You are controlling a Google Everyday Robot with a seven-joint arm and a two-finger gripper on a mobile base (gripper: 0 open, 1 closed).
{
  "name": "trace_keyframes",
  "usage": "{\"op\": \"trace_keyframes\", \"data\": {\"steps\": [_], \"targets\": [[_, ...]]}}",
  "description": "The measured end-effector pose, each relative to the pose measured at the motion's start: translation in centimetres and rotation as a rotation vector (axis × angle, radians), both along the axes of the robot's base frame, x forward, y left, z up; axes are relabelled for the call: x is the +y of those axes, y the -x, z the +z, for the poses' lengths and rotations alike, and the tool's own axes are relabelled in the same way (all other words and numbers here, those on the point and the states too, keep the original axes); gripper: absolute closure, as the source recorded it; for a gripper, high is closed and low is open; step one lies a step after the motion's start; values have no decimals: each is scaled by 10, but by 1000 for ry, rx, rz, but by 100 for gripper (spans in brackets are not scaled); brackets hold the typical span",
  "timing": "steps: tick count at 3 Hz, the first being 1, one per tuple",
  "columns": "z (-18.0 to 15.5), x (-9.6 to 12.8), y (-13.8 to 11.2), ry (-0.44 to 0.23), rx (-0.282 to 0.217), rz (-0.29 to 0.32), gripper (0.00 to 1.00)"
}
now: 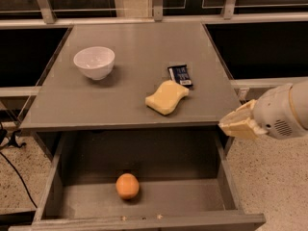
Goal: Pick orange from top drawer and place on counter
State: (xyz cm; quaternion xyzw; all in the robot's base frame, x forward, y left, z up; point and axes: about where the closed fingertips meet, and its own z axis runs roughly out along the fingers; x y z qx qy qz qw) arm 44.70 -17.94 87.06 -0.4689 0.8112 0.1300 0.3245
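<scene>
The orange (127,186) lies on the floor of the open top drawer (192,196), left of its middle and near the worn front edge. The counter (139,47) is the flat grey tabletop above the drawer. My gripper (239,124) hangs at the right, just off the counter's front right corner and above the drawer's right side. It is well to the right of the orange and higher than it, and holds nothing that I can see.
On the counter stand a white bowl (94,62) at the back left, a pale yellow sponge (167,96) near the front right and a dark snack packet (180,75) behind it. Speckled floor lies to the right; a black cable (12,170) lies at the left.
</scene>
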Motion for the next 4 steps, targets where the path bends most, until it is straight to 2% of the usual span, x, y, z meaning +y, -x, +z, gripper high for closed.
{"op": "trace_keyframes", "data": {"steps": [1,2,3,4], "targets": [[-24,20,0,-55,17,18,100],[-58,61,-2,-103,34,77,100],[-78,90,-1,-131,45,121,100],[-81,91,3,-135,49,117,100]]}}
